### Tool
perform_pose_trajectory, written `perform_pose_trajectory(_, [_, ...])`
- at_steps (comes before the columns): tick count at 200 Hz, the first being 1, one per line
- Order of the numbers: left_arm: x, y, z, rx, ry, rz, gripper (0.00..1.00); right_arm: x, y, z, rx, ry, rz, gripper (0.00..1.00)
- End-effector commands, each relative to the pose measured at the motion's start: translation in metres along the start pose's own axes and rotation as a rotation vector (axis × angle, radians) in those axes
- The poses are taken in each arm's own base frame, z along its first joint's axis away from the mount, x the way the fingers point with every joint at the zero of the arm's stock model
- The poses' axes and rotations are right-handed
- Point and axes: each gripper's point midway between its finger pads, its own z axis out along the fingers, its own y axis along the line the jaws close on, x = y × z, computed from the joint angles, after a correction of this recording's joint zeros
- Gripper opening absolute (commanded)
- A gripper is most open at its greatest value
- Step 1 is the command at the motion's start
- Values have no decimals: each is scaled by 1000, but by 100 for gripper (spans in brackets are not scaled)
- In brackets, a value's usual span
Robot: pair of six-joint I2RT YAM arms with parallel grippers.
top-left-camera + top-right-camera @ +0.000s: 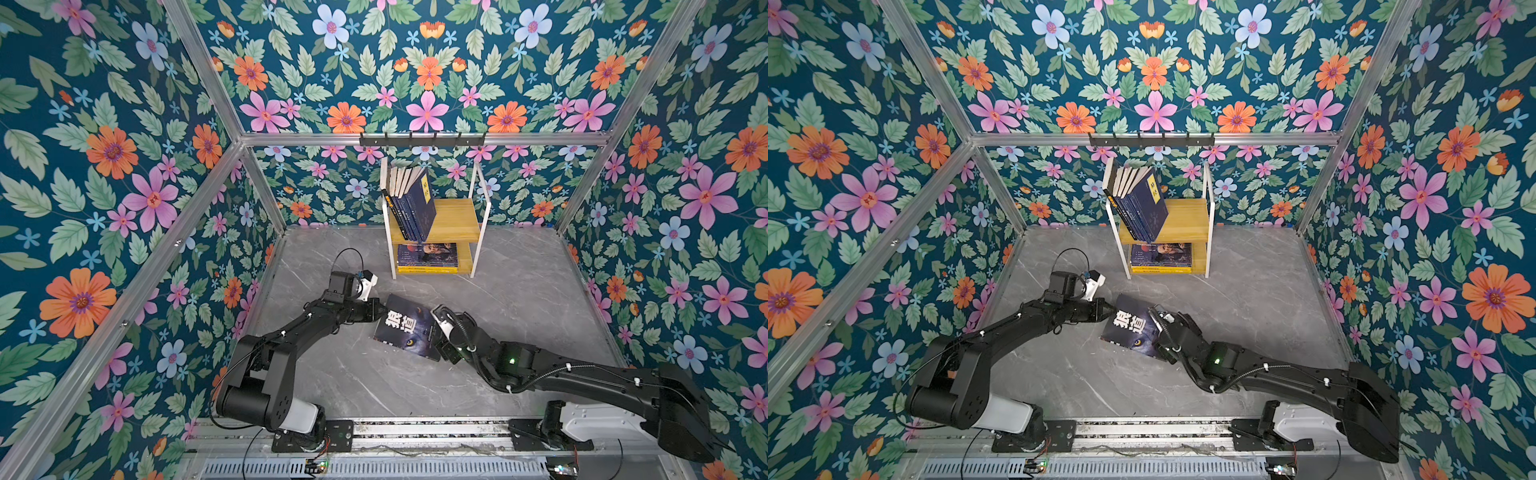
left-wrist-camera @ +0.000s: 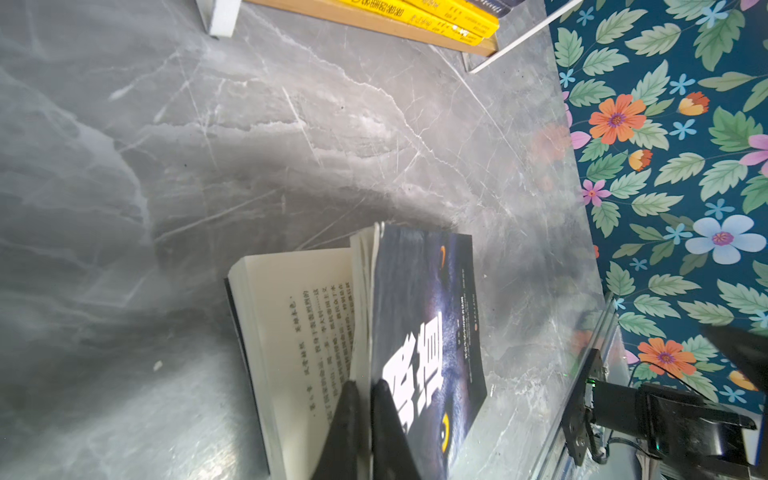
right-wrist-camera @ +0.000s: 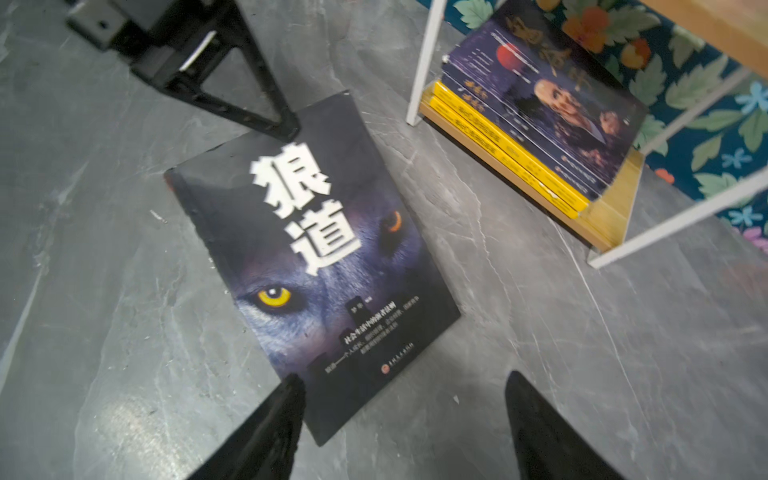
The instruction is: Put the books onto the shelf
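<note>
Pinching black wolf-eye book [image 3: 316, 257] cover: left gripper [image 2: 365, 386]; pages fanned; right gripper [image 3: 404, 376] spread.

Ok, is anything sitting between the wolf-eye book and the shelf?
Nothing visible. Only bare table lies between the wolf-eye book and the shelf. Navy books lean across the left of the upper board, leaving its right side free; a flat stack fills most of the lower board.

Left jaws pinched tight; right jaws spread.
</note>
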Motion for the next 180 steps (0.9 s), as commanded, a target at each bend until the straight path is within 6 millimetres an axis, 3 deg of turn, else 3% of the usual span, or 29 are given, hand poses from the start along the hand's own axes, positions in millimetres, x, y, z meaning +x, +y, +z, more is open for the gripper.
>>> perform_pose_trajectory(1, [-3, -2, 1, 21, -15, 10, 0, -6, 10, 13, 64, 13, -208, 78])
perform_pose_trajectory(49, [-4, -4, 0, 24, -20, 14, 0, 5, 59, 51, 73, 76, -479, 81])
perform_pose_trajectory(51, [-4, -3, 0, 22, -20, 12, 0, 12, 63, 57, 72, 95, -495, 81])
perform_pose_trajectory(98, [-3, -4, 0, 24, -21, 16, 0, 29, 86, 82, 71, 131, -484, 81])
perform_pose_trajectory(160, [-2, -4, -1, 26, -11, 10, 0, 56, 79, 95, 159, 207, -462, 81])
perform_pose_trajectory(180, [-3, -7, -2, 35, -11, 11, 0, 57, 71, 94, 205, 223, -481, 76])
